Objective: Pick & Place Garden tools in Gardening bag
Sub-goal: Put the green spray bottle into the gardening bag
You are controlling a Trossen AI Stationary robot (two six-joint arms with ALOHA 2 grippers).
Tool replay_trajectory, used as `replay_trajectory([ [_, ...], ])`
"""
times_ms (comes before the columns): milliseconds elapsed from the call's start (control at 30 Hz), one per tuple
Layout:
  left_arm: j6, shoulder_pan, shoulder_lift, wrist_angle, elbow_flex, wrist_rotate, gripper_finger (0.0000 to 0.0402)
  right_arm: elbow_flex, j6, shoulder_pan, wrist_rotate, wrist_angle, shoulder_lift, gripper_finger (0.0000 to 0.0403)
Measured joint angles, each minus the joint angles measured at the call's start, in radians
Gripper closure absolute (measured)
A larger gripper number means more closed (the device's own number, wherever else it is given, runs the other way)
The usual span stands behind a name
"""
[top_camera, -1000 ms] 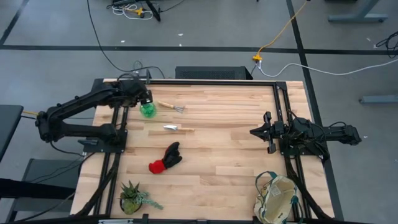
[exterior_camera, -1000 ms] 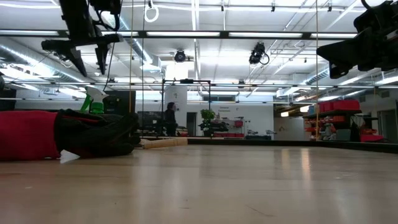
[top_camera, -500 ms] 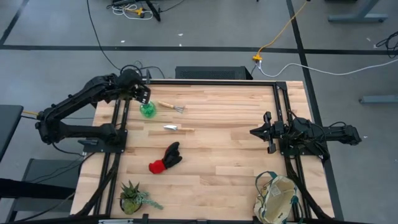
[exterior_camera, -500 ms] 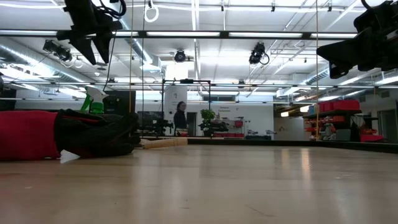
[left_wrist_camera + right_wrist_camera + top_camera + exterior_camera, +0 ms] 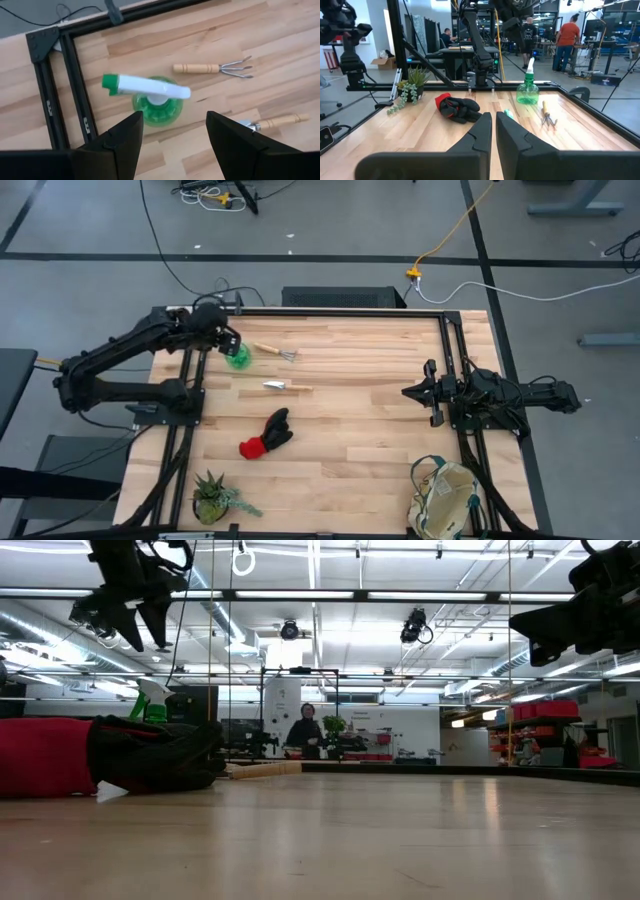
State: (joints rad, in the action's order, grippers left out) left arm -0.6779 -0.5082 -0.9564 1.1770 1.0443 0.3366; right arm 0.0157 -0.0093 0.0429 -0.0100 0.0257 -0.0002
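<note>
The green spray bottle (image 5: 157, 97) is standing on the desk (image 5: 350, 420) near the rake (image 5: 212, 68). We are seeing the left gripper (image 5: 172, 132), jaws wide, now recentred directly above it, so a grasp is likely imminent. The right gripper (image 5: 492, 132), closed, is waiting beside the gardening bag (image 5: 447, 498).

Table (image 5: 360, 410) pale matt wood; rake (image 5: 212, 68) wooden handle, metal tines; bottle (image 5: 156, 102) glossy green plastic.

Open-plan robotics lab, exposed ceiling ducts (image 5: 330, 615), strip lights, workbenches, people (image 5: 567, 42) standing behind
</note>
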Motion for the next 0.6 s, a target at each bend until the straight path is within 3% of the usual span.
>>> replay_trajectory([
  [600,-0.126,0.114,0.080,-0.180,-0.221,0.026,0.0177,0.000,0.000,0.000,0.000,0.000,0.000,0.0373],
])
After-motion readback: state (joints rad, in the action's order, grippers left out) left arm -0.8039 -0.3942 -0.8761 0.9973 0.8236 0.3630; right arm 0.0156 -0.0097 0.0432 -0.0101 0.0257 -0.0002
